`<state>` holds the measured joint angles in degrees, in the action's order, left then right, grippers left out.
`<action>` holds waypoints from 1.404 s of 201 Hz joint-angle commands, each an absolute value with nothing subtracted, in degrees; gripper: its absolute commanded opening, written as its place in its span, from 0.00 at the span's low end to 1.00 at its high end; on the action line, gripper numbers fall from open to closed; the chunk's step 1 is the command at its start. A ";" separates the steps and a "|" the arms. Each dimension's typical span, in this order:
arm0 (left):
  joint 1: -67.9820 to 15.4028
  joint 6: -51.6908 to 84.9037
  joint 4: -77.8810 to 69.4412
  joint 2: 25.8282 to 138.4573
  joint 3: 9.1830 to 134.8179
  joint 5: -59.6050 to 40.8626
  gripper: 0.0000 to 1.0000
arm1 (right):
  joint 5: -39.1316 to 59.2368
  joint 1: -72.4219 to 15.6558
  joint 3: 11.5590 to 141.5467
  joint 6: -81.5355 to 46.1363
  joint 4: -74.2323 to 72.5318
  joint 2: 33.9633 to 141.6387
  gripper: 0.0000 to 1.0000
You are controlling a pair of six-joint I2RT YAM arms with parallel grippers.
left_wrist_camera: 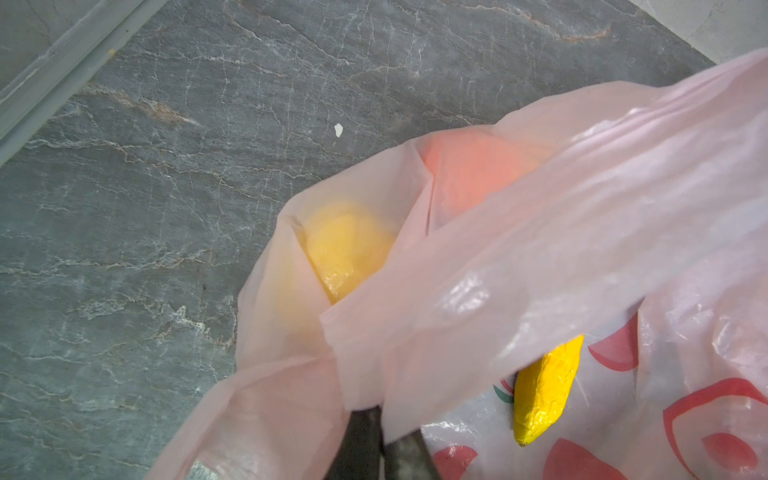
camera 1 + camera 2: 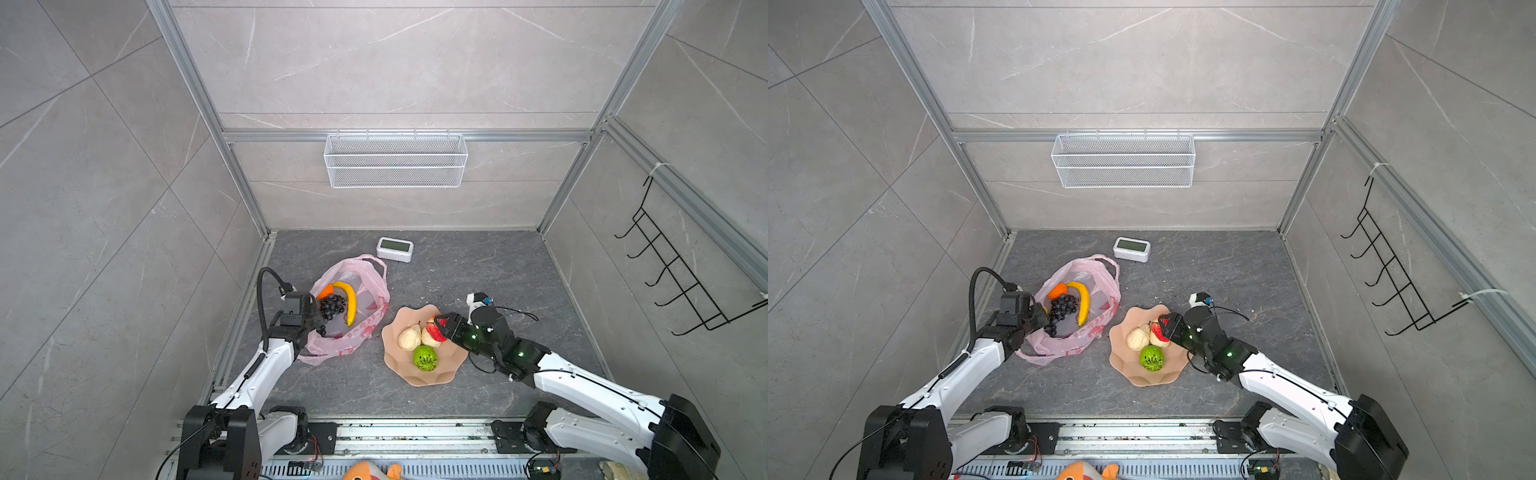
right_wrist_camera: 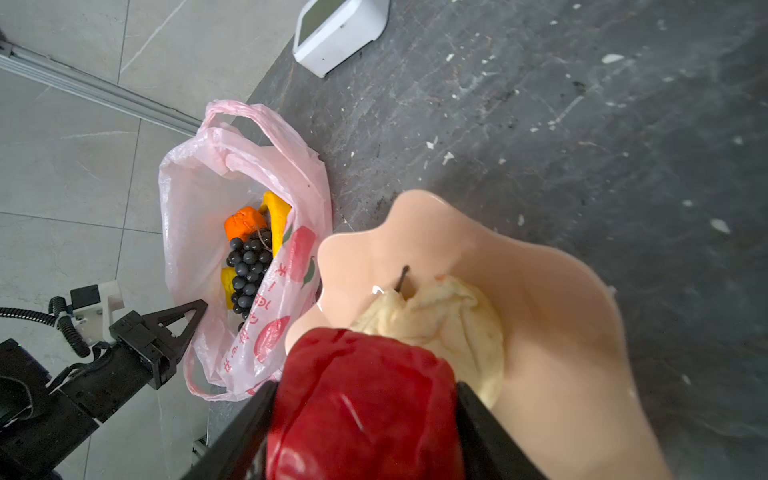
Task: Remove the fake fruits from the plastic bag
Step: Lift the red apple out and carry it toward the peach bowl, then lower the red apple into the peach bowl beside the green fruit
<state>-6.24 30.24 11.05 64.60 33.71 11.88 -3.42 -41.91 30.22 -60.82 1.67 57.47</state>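
We see a dark veined stone tabletop (image 2: 478, 266) walled in by grey tiles, and on it a peach scalloped bowl (image 2: 451, 368) holding a green bumpy fruit (image 2: 425, 358) and two beige lumps (image 2: 409, 337). Above the bowl's right side, the right gripper (image 2: 441, 327) clamps a red apple (image 3: 365, 407) between part-spread fingers. Just left of the bowl lies the pink plastic bag (image 2: 374, 299), mouth open, with a banana (image 2: 350, 301), grape bunch (image 2: 332, 306), orange (image 2: 325, 291) and lemon (image 1: 349, 249) inside. On the bag's side away from the bowl, the left gripper (image 3: 195, 316) pinches the film tight.
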 commanded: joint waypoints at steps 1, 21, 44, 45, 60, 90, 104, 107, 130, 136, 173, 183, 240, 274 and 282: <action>-6.41 29.93 9.67 64.82 34.01 13.02 0.00 | -6.16 -41.96 27.25 -63.53 1.19 52.30 0.60; -6.42 30.06 9.69 65.14 34.16 13.01 0.00 | -7.27 -42.47 25.43 -64.58 3.83 48.99 0.60; -6.42 29.88 9.78 65.15 34.26 13.23 0.00 | -8.07 -43.56 22.77 -66.55 4.05 46.79 0.60; -6.42 29.88 9.77 65.18 34.27 13.34 0.00 | -8.16 -43.62 22.68 -66.63 4.00 46.78 0.60; -6.42 29.88 9.67 65.04 34.14 13.45 0.00 | -9.40 -45.12 22.28 -67.53 4.99 46.65 0.59; -6.42 29.88 9.67 65.48 34.24 13.35 0.00 | -12.30 -48.93 21.84 -69.20 4.62 47.56 0.59; -6.44 29.88 9.67 65.44 34.26 13.36 0.00 | -13.50 -50.39 21.29 -70.24 4.12 48.44 0.59; -6.42 29.87 9.69 65.44 34.21 13.36 0.00 | -13.72 -50.63 21.18 -70.56 4.00 48.63 0.59; -6.39 29.84 9.81 65.17 34.14 13.41 0.00 | -14.56 -51.67 20.22 -71.75 2.18 50.20 0.59; -6.42 29.88 9.77 65.13 34.17 13.36 0.00 | -14.83 -51.76 20.21 -72.03 2.16 50.64 0.60; -6.42 29.88 9.76 65.07 34.19 13.21 0.00 | -14.94 -52.03 19.08 -73.03 -1.84 52.83 0.60; -6.42 29.88 9.78 65.13 34.19 13.11 0.00 | -15.03 -52.12 18.77 -73.34 -3.04 53.57 0.61; -6.42 29.90 9.76 65.17 34.12 13.22 0.00 | -15.04 -52.38 17.95 -73.63 -9.67 58.03 0.65; -6.42 29.88 9.67 65.30 34.27 13.27 0.00 | -15.18 -52.45 17.75 -74.02 -9.63 58.71 0.72; -6.41 29.88 9.67 65.36 34.23 13.28 0.00 | -15.28 -52.48 17.83 -74.01 -9.20 58.54 0.74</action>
